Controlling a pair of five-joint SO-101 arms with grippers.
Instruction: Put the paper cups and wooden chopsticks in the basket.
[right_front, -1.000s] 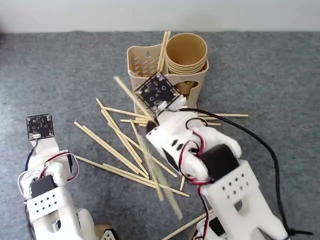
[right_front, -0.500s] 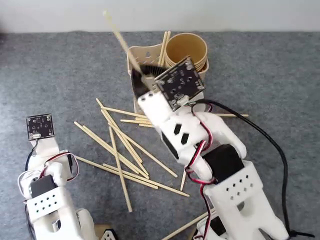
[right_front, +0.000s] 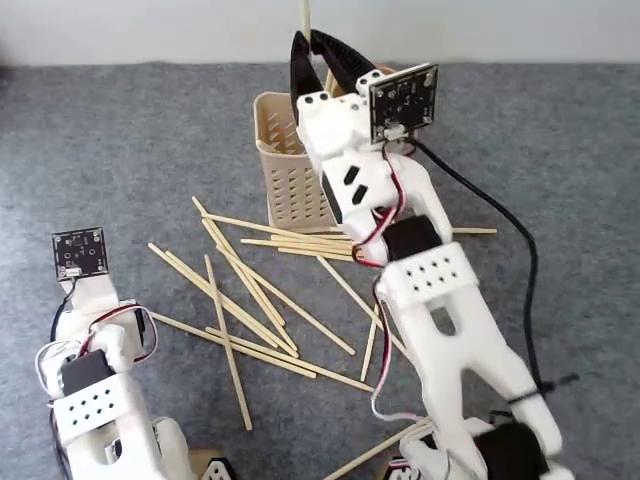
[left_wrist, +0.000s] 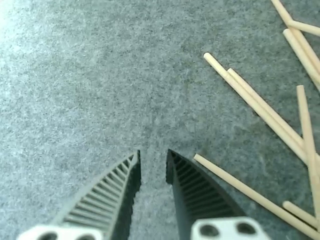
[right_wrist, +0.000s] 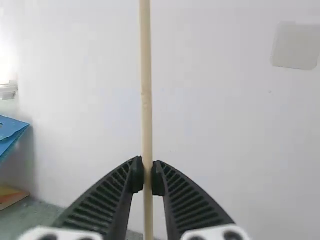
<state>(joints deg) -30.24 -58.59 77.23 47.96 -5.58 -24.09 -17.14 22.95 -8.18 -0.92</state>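
The right gripper (right_wrist: 144, 175) pinches a single wooden chopstick (right_wrist: 145, 75) upright, high above the basket (right_front: 290, 185), its jaws closed tight on the stick (whose upper end runs past the top edge of the high view). To finish this step well, the arm should probably bring the stick's lower end inside the basket's rim before releasing. Keeping it near vertical should let it slide down rather than tip out over the wall. Many loose chopsticks (right_front: 250, 300) lie scattered on the grey table (right_front: 540, 150) in front of the basket. The left gripper (left_wrist: 152, 156) hovers low over the table, jaws slightly apart and empty, with a chopstick end just beside one jaw.
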